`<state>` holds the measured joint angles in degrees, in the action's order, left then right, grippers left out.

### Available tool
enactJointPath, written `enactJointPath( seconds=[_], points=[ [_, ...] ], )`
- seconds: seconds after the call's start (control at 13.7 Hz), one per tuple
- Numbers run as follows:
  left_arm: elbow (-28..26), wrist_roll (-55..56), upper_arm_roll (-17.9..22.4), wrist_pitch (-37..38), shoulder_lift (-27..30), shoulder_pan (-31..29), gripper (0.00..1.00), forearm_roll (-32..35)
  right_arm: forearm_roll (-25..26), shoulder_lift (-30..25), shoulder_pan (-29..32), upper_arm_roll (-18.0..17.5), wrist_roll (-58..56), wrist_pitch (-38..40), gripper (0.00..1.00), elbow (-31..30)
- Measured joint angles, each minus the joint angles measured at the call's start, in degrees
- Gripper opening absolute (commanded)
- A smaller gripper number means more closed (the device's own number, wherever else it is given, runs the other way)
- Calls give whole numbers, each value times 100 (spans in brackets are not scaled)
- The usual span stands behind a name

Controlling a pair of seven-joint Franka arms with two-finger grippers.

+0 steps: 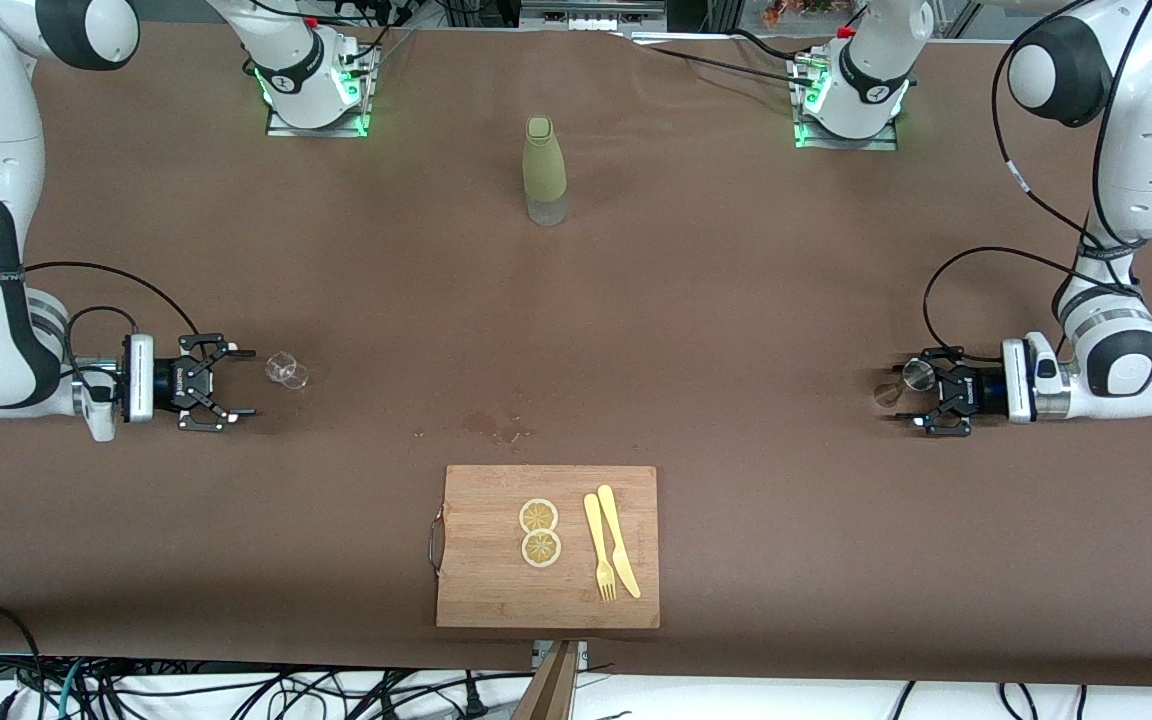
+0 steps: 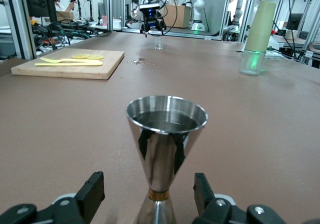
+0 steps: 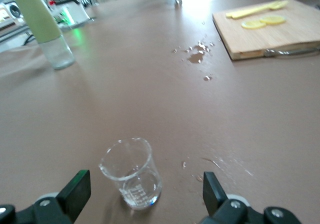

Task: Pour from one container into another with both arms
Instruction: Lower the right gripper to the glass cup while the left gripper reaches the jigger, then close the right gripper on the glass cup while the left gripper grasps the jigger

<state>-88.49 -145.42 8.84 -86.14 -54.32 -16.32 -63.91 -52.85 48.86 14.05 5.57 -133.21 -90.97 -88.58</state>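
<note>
Front view: jigger [image 1: 914, 378] half hidden between open left tool [image 1: 920, 402] fingers, untouched; right tool [image 1: 233, 383] wide open, empty.

no text legible anywhere

A brown desk [image 1: 736, 330] fills the view. A tall green bottle [image 1: 544, 170] with a clear bottom stands upright on it, in the middle between the two ends. Much nearer to the front camera lies a wooden cutting board [image 1: 496, 590] with a small metal handle [image 1: 435, 542] on the edge toward the right arm's end. Two round lemon slices [image 1: 539, 531] lie on the board, touching each other. Just beside them lie a yellow fork [image 1: 599, 546] and a yellow knife [image 1: 618, 541], side by side. A small wet patch [image 1: 501, 424] marks the desk between the bottle and the board.
</note>
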Motion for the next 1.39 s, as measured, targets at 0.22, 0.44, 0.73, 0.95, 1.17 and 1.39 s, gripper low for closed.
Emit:
enactJointPath(
  seconds=[0.22, 0.44, 0.73, 0.95, 1.17, 1.39],
  points=[
    [0, -172, 2, 97, -25, -13, 74, 0, -42, 97, 103, 0, -373, 201, 100, -52],
    [1, -263, 13, 104, -47, -27, 74, 0, -119, 148, 176, 0, -774, 231, 100, -231],
    [2, -375, 28, 174, -69, -61, 66, 0, -468, 366, 185, -21, -1114, 309, 100, -283],
    [2, -457, 31, 206, -73, -73, 54, 0, -739, 451, 163, -61, -1197, 313, 100, -283],
    [2, -501, 31, 212, -79, -78, 36, 0, -923, 596, 106, -106, -1339, 313, 100, -283],
    [3, -616, 32, 213, -82, -79, 0, 0, -986, 680, 49, -116, -1391, 313, 99, -282]
  ],
)
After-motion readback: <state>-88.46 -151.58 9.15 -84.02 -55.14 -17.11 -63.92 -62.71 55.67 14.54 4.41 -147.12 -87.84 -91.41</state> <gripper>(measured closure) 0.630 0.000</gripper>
